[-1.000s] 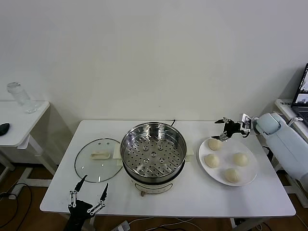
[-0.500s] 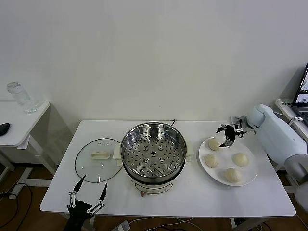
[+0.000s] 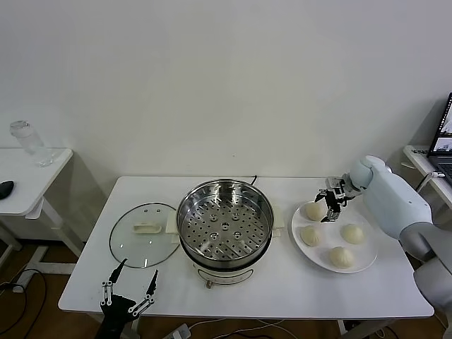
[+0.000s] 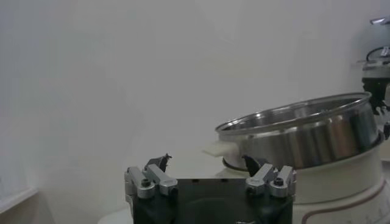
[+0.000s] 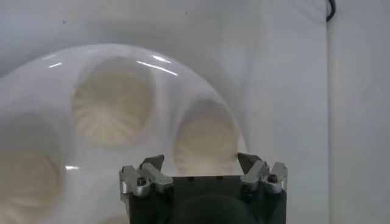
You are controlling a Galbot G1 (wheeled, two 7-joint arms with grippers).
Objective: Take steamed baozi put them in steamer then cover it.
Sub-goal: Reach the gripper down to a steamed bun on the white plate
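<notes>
I have the right gripper (image 3: 330,200) poised over the white plate (image 3: 367,251) near the desk's (image 3: 282,289) right edge, its fingers (image 5: 152,163) spread open and holding nothing. The bun I am after, the baozi nearest the far edge of the plate (image 3: 315,210), sits directly below the fingers and slightly toward the steamer; from the wrist camera that baozi (image 5: 207,145) lies centred in the gap between the two fingertips, not yet touched. It is round, so there is no long axis to line up with, and I judge a straight descent should bracket it. The other three baozi (image 3: 341,256) lie on the plate toward the desk's near edge. The steamer (image 3: 224,224) stands uncovered at the middle of the desk, its perforated tray bare, so nothing is loaded yet. The glass cover (image 3: 144,234) lies flat toward the left edge, just beside the steamer. My left gripper (image 3: 129,286) waits at the near left corner, fingers open, far from the plate; the right arm is clearly the nearer one.
</notes>
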